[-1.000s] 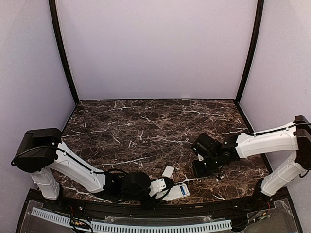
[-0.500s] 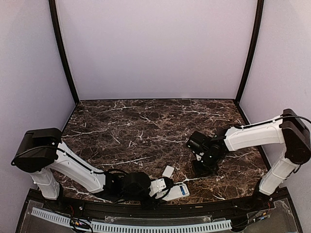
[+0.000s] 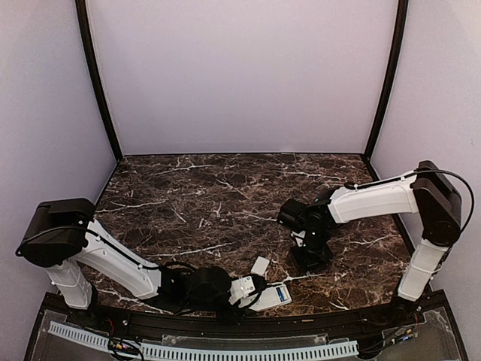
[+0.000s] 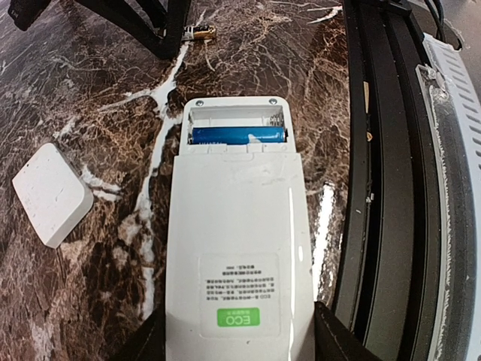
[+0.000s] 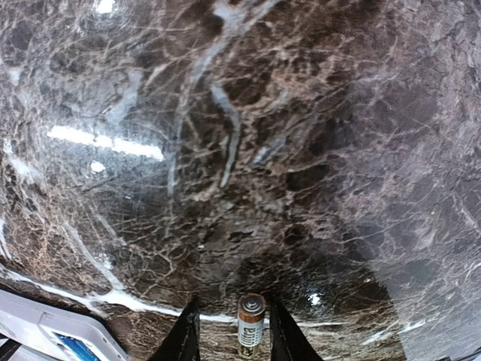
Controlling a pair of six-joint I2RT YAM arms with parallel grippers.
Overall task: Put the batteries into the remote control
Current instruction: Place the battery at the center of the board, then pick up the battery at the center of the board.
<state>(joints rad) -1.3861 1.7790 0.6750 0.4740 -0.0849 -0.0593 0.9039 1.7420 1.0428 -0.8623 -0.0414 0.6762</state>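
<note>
The left gripper (image 4: 239,335) grips the near end of the white remote (image 4: 237,226), which lies back up with one blue battery (image 4: 239,135) in its open slot at the end far from the gripper. The right gripper (image 5: 233,316) is spread apart, and the other battery (image 5: 250,323) sits between its fingers (image 5: 186,335) on the table (image 5: 225,150), touching neither.

On the marble table (image 3: 225,188) are laid a remote (image 4: 237,248), a cover (image 4: 51,194) beside it, and a battery (image 4: 197,31) farther off.
</note>
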